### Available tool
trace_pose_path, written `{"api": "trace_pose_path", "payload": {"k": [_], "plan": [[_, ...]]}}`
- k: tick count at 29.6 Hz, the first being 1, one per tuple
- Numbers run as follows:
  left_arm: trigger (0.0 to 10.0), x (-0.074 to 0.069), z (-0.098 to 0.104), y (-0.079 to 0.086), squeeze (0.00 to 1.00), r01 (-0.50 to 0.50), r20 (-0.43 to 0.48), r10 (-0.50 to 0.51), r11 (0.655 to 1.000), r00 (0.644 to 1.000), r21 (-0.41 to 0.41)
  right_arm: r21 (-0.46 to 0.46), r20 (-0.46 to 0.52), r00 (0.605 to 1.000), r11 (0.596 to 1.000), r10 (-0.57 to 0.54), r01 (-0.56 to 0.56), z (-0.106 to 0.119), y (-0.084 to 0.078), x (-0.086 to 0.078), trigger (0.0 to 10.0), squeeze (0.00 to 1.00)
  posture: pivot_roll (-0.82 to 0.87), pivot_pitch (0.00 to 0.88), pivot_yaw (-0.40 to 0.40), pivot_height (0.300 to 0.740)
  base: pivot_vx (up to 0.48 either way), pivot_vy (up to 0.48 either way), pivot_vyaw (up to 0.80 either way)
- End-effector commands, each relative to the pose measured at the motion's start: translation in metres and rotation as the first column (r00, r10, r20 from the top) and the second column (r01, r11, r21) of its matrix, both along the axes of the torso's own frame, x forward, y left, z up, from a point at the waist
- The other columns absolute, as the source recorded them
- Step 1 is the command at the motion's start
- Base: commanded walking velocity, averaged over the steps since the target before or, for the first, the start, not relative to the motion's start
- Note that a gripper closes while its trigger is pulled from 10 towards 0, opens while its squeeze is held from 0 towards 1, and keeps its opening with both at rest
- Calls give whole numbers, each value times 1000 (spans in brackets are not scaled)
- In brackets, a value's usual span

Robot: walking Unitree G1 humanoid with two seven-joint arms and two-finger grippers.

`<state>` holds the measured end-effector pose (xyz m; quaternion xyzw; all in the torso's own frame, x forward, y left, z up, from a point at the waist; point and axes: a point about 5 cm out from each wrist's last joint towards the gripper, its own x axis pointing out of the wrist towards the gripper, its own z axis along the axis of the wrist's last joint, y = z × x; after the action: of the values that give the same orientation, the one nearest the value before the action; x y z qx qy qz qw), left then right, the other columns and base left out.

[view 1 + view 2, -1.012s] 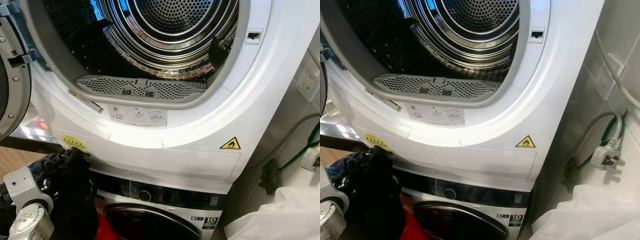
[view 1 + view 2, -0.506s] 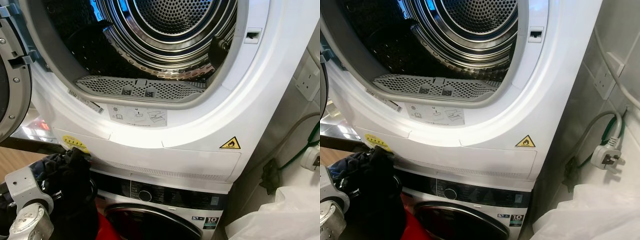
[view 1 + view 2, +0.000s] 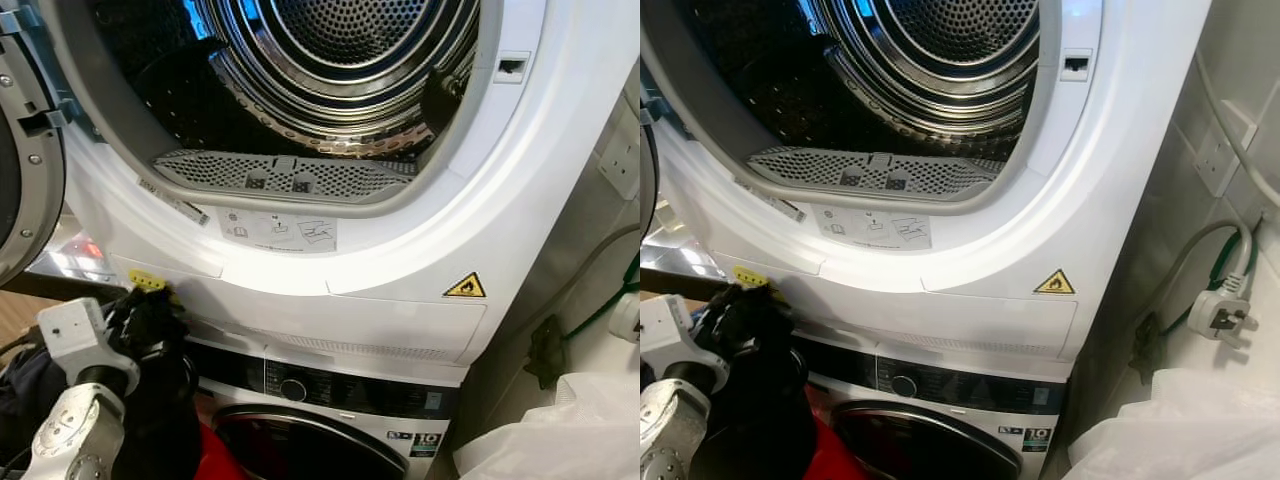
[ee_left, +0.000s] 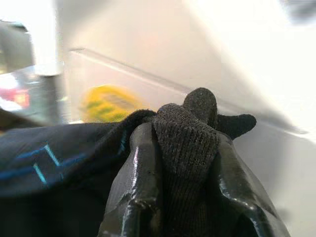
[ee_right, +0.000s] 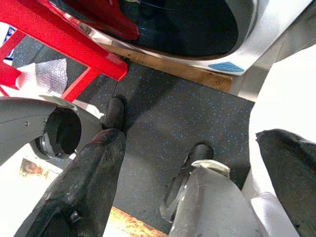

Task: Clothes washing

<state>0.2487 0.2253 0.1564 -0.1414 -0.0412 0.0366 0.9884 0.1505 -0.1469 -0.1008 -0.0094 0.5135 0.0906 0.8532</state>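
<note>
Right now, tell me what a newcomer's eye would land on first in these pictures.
The big open white dryer with its shiny perforated steel drum dominates the upper part of the head views, stacked on a front-loading washing machine. At lower left, the left gripper is shut on a dark knitted garment, held just below the dryer's opening. A yellow flame warning sticker stands out on the dryer's front.

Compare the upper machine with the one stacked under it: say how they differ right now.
The upper machine has its door swung open to the robot's left, baring its steel drum; the lower machine has its dark round door shut. The upper machine carries a yellow warning triangle; the lower machine carries a black control strip with a dial. Both have white casings.
</note>
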Motion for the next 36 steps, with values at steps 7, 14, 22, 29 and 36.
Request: {"api": "trace_pose_path", "payload": {"k": [7, 14, 22, 29, 36], "plan": [[0, -12, 6, -45, 0, 456, 15, -456, 890, 890, 12, 24, 27, 1000, 1000, 1, -2, 3, 8, 8, 10000, 0, 149, 0, 90, 740, 0, 0, 0], [0, -32, -5, -65, 0, 720, -106, -714, 693, 692, 31, 40, 40, 999, 999, -3, 1, 5, 14, 12, 10000, 0, 144, 0, 92, 740, 0, 0, 0], [0, -23, 40, -89, 0, 809, -102, -836, 481, 539, 338, 45, 48, 999, 999, -1, -1, 6, 15, 15, 10000, 0, 150, 0, 87, 740, 0, 0, 0], [0, -24, 85, -110, 0, 818, -42, -927, 307, 373, 487, 52, 60, 998, 999, -8, 5, 8, 17, 19, 10000, 0, 144, 0, 84, 740, 0, 0, 0], [0, -22, 121, -122, 0, 782, 41, -959, 252, 279, 570, 51, 64, 998, 999, -6, 3, 8, 18, 20, 10000, 0, 144, 0, 80, 740, 0, 0, 0]]}}
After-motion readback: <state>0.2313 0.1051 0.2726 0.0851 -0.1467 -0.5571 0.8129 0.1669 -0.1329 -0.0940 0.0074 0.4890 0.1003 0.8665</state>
